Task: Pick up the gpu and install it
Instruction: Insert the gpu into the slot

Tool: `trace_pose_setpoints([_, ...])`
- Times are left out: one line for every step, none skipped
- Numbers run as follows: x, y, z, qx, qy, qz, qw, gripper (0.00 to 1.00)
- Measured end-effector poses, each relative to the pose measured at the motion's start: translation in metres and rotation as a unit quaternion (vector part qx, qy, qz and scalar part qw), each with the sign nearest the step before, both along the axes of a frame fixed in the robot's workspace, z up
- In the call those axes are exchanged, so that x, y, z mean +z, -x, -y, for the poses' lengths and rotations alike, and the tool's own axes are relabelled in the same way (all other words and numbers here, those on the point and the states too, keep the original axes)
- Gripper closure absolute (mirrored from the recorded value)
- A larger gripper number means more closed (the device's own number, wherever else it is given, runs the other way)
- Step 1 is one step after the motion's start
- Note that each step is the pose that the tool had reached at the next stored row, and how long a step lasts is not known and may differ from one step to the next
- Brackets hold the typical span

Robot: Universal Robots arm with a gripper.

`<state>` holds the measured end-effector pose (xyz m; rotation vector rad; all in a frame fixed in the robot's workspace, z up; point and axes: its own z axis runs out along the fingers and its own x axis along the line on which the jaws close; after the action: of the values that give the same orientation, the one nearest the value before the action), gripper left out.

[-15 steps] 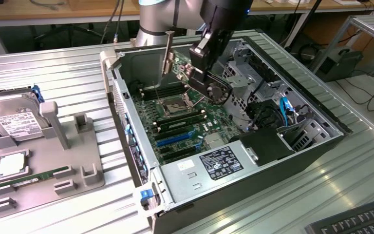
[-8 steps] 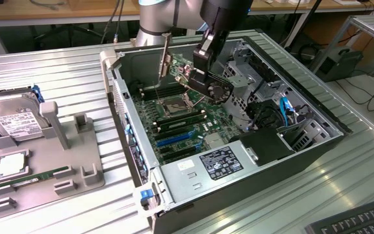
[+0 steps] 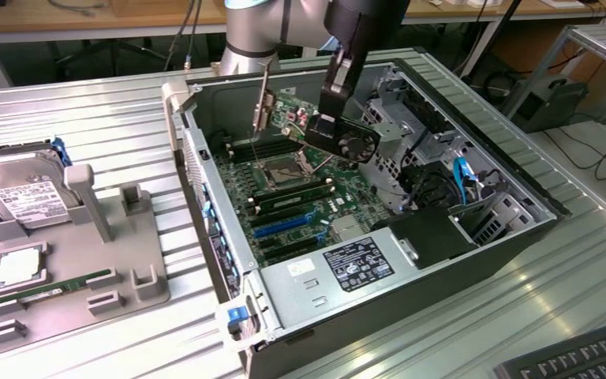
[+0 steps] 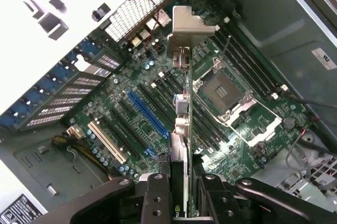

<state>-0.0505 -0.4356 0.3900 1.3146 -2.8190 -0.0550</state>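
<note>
The end effector [image 4: 181,195] clamps the gpu [image 3: 353,144], covering its upper edge.

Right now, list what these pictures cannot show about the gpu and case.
Exterior view: the gpu, held in the claw, hides its own connector edge.
Wrist view: the card is edge-on, hiding its fan face and the motherboard slot beneath.
Exterior view: the hard drive label print is too small.
Exterior view: the keyboard is cut off by the corner.

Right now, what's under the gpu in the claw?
The motherboard lies under the gpu: its CPU socket, memory slots and blue expansion slot show. The strip straight beneath the card is covered.
</note>
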Motion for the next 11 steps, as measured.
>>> trace_pose_setpoints([-0.0001, 0.0000, 0.0000, 0.009, 0.0000, 0.0000, 1.0000, 0.74])
trace_pose_setpoints([-0.0002, 0.0000, 0.0000, 0.018, 0.0000, 0.0000, 0.9998, 0.74])
trace_pose_setpoints([-0.0003, 0.0000, 0.0000, 0.027, 0.0000, 0.0000, 0.9996, 0.74])
trace_pose_setpoints([-0.0004, 0.0000, 0.0000, 0.036, 0.0000, 0.0000, 0.9993, 0.74])
trace_pose_setpoints([-0.0005, 0.0000, 0.0000, 0.046, 0.0000, 0.0001, 0.9990, 0.74])
trace_pose_setpoints([-0.0007, 0.0000, 0.0000, 0.054, 0.0000, 0.0001, 0.9985, 0.74])
trace_pose_setpoints([-0.0008, 0.0000, 0.0000, 0.064, 0.0000, 0.0001, 0.9979, 0.74])
trace_pose_setpoints([-0.0009, 0.0000, 0.0000, 0.074, 0.0000, 0.0001, 0.9973, 0.74])
trace_pose_setpoints([-0.0010, 0.0000, 0.0000, 0.082, 0.0000, 0.0002, 0.9966, 0.74])
trace_pose_setpoints([-0.0012, 0.0000, 0.0000, 0.091, 0.0000, 0.0002, 0.9958, 0.74])
trace_pose_setpoints([-0.0013, 0.0000, 0.0000, 0.102, 0.0000, 0.0003, 0.9948, 0.74])
